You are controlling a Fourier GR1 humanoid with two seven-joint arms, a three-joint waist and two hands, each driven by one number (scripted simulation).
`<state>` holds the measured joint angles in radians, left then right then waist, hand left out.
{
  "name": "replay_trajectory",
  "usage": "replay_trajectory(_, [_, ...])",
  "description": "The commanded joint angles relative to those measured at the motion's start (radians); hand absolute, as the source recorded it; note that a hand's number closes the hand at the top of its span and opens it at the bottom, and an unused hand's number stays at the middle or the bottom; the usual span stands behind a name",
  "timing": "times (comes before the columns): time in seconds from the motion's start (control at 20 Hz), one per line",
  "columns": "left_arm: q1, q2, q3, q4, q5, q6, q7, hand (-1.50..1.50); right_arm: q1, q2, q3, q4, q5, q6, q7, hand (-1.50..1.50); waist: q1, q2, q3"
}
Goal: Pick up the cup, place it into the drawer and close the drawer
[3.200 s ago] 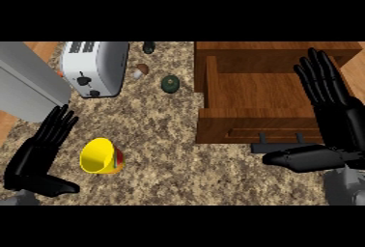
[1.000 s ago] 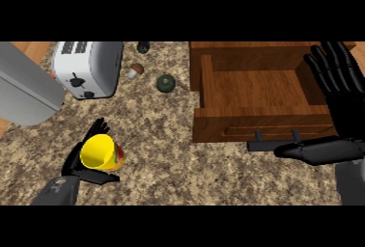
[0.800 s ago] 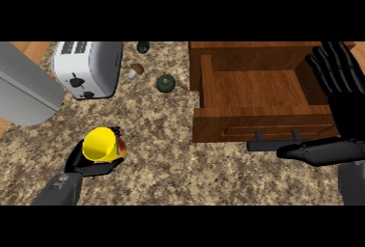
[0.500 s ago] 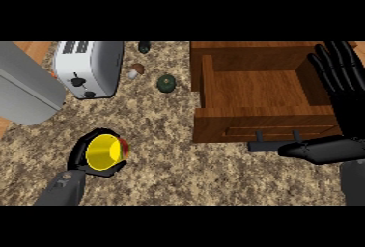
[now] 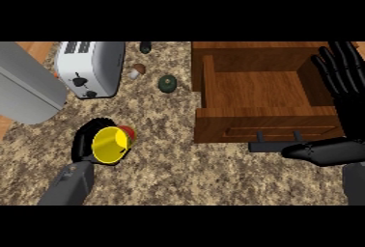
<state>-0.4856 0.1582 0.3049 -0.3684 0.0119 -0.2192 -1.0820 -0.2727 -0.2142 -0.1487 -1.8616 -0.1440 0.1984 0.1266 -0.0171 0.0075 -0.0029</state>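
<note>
Yellow cup (image 5: pixel 110 144) with a red patch on its side is held tilted just off the speckled stone worktop (image 5: pixel 178 169), wrapped by the curled black fingers (image 5: pixel 84 140) of the left hand (image 5: pixel 89 147), its open mouth facing up toward the view. Well to the right of those fingers stands the open wooden drawer (image 5: pixel 260 94), its dark handle (image 5: pixel 278 142) facing the lower edge. The right hand (image 5: pixel 342 82) rests open with straight fingers beside the drawer's right wall. Beyond the left fingers stands a white toaster (image 5: pixel 89 67).
</note>
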Motion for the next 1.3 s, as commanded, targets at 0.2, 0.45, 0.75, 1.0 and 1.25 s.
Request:
replay_trajectory(0.2, [-0.112,-0.053,0.013,-0.071,0.037,0.03,-0.026,1.5,0.074,0.003,0.013,-0.051,0.005,0.02,-0.011,-1.5,0.003,-0.007,0.002])
replay_trajectory(0.45, [-0.189,-0.099,-0.037,-0.247,0.044,0.077,0.151,1.5,0.071,0.015,0.009,-0.042,0.017,0.002,-0.016,-1.5,0.018,-0.013,0.004])
replay_trajectory(0.75, [-0.325,-0.156,-0.121,-0.434,0.045,0.136,0.427,1.5,-0.005,0.013,0.023,0.029,0.069,-0.03,-0.005,-1.5,0.031,-0.014,0.004])
replay_trajectory(1.0, [-0.416,-0.158,-0.176,-0.54,0.069,0.23,0.615,1.5,0.006,-0.015,-0.037,0.018,0.002,0.001,-0.007,-1.5,0.018,-0.012,0.003])
replay_trajectory(1.25, [-0.629,-0.158,-0.272,-0.477,0.121,0.4,0.757,1.5,0.027,-0.003,-0.016,0.043,0.055,-0.004,-0.072,-1.5,0.0,-0.008,0.004])
